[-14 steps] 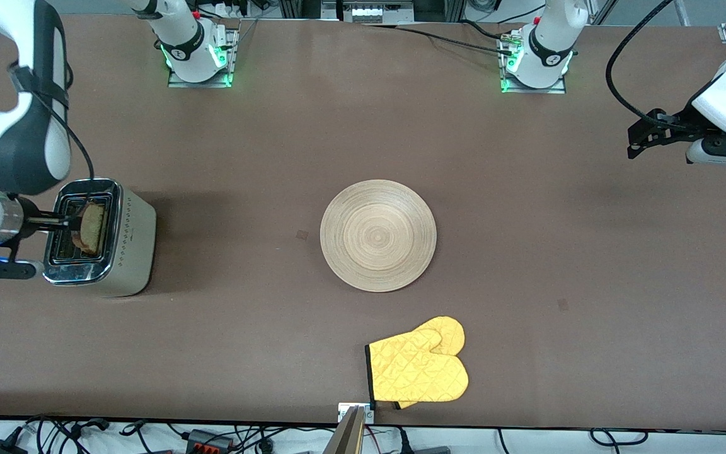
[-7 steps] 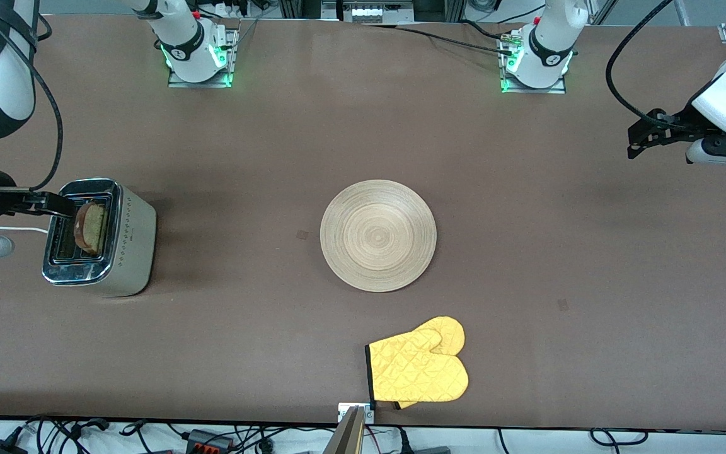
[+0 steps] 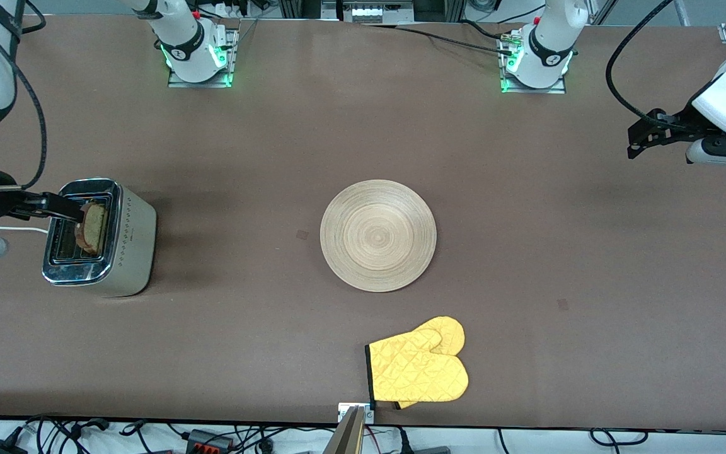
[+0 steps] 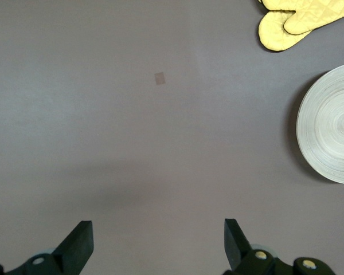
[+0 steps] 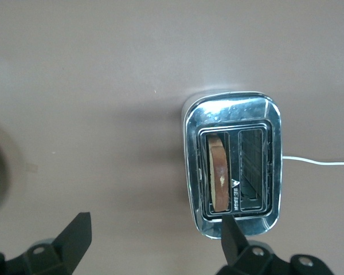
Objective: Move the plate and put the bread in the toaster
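Note:
The toaster [image 3: 99,237] stands at the right arm's end of the table. The bread [image 3: 93,226] stands on edge in its slot on the plate's side, with its top sticking out; the right wrist view also shows it [image 5: 219,172] in the toaster [image 5: 232,166]. My right gripper [image 3: 54,205] is open and empty, up in the air over the toaster's end [image 5: 153,226]. The wooden plate [image 3: 378,235] lies bare at mid table and shows in the left wrist view [image 4: 332,123]. My left gripper [image 3: 643,135] waits open and empty over bare table at the left arm's end [image 4: 159,229].
A yellow oven mitt [image 3: 420,366] lies nearer to the front camera than the plate, by the table's edge, and shows in the left wrist view [image 4: 301,20]. The toaster's white cord [image 3: 4,228] runs off toward the table's end.
My right gripper has let go of the bread and drawn back up from the toaster's slot. The bread has sunk lower in the slot. The left arm has not moved.

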You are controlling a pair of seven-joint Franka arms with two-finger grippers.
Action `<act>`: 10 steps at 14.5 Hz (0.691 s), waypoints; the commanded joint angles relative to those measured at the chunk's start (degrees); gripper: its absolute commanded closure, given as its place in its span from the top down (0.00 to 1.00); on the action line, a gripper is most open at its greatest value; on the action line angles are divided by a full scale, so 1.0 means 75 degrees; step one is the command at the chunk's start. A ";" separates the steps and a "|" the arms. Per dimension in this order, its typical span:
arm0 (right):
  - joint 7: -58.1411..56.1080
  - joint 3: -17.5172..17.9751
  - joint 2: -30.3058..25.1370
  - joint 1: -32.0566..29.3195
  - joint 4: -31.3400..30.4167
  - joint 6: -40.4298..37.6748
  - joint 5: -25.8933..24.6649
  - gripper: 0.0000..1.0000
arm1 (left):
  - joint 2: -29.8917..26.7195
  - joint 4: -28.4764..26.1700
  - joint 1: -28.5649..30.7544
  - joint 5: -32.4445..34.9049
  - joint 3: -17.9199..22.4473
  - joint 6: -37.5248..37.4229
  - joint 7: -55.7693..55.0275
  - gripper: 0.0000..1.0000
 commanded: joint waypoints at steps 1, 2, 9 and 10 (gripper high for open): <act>0.0001 0.0568 -0.0359 -0.0522 -0.0070 0.0275 0.0043 1.00 | 0.0000 0.0048 0.0006 0.0058 -0.0003 -0.0023 0.0074 1.00; 0.0001 0.0954 -0.0499 -0.0872 -0.0187 0.0404 -0.0167 1.00 | 0.0000 0.0048 0.0006 0.0058 -0.0003 -0.0023 0.0074 1.00; 0.0001 0.2763 -0.1168 -0.2422 -0.1125 0.0839 -0.0860 1.00 | 0.0000 0.0048 0.0017 0.0058 0.0009 -0.0034 0.0086 1.00; -0.0010 0.2763 -0.1424 -0.2445 -0.1427 0.0908 -0.0907 1.00 | 0.0000 0.0048 0.0017 0.0058 0.0021 -0.0035 0.0086 1.00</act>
